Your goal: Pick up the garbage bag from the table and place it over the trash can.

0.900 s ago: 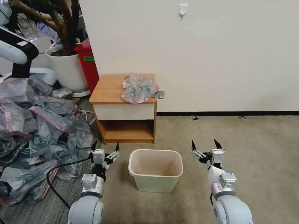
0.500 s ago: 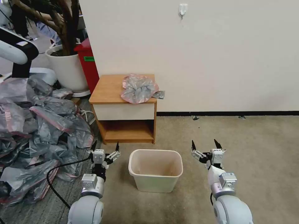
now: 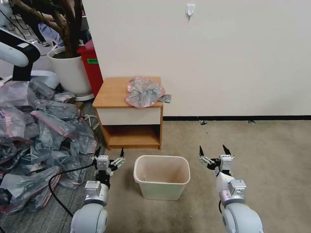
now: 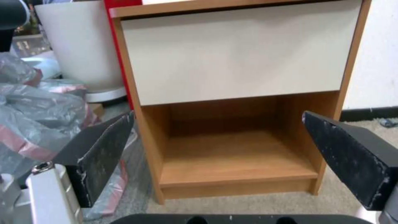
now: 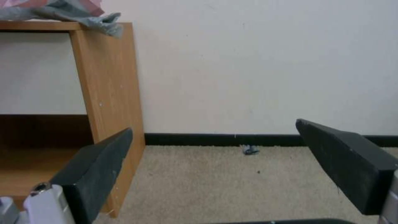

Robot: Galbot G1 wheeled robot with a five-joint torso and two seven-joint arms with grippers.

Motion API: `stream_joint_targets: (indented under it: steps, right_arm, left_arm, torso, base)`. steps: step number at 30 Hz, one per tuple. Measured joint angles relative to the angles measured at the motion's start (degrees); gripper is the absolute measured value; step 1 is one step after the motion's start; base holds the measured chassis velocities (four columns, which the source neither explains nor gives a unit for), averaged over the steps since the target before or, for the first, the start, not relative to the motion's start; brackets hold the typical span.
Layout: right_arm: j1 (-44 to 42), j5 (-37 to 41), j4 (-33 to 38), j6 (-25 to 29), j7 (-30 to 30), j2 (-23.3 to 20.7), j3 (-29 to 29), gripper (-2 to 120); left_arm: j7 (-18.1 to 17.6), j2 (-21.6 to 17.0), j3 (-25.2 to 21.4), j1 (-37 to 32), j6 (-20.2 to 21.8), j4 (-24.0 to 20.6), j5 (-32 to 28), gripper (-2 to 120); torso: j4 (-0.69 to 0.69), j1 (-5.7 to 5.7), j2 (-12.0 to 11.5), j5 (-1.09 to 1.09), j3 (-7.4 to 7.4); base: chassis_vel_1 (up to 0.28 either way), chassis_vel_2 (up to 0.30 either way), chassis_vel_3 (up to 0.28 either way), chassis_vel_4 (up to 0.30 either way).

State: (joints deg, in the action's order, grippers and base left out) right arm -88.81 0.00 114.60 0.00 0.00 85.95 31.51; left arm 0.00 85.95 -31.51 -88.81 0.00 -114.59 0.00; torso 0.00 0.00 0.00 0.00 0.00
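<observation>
Nothing done yet. Garbage bag (image 3: pixel 144 92) crumpled on the table (image 3: pixel 111 94) at 12 o'clock, one corner overhanging the edge. Trash can (image 3: pixel 161 191) bare on the carpet below. Left gripper (image 3: pixel 108 152) at 9 o'clock of it, right gripper (image 3: pixel 213 150) at 3 o'clock, both spread wide, empty. Left to do: grasping, lifting, fitting over the rim.

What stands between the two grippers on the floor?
In the head view, the trash can stands between the left gripper and right gripper, touching neither.
</observation>
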Motion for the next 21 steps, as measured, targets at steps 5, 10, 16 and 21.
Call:
stream_joint_targets:
  steps: [5, 10, 16, 21]
  right_arm:
    - [-0.14, 0.30, 0.55, -0.48, -0.10, 0.10, 0.37, 100]
    - [-2.15, 4.21, 8.00, -6.08, -1.18, 1.83, 4.77, 100]
    - [-3.58, 7.37, 13.81, -9.79, -1.93, 3.14, 8.06, 100]
    - [-5.81, 13.61, 22.19, -15.70, -3.31, 5.48, 13.51, 100]
  left_arm:
    - [0.01, -0.01, 0.00, -0.09, 0.06, -0.15, -0.06, 100]
    - [-1.23, -0.98, -1.39, -3.56, 2.79, -6.26, -3.22, 100]
    - [-3.71, -2.66, -3.76, -9.43, 7.83, -16.46, -8.55, 100]
    - [-4.41, -4.98, -4.80, -11.48, 7.14, -19.71, -12.15, 100]
  torso:
    - [0.01, 0.00, 0.00, 0.00, 0.00]
    - [0.00, 0.00, 0.00, 0.00, 0.00]
    - [0.02, 0.00, 0.00, 0.07, 0.00]
    - [0.00, 0.00, 0.00, -0.04, -0.01]
  base:
    - [0.000, 0.000, 0.000, 0.000]
    - [0.000, 0.000, 0.000, 0.000]
    - [0.000, 0.000, 0.000, 0.000]
    - [0.000, 0.000, 0.000, 0.000]
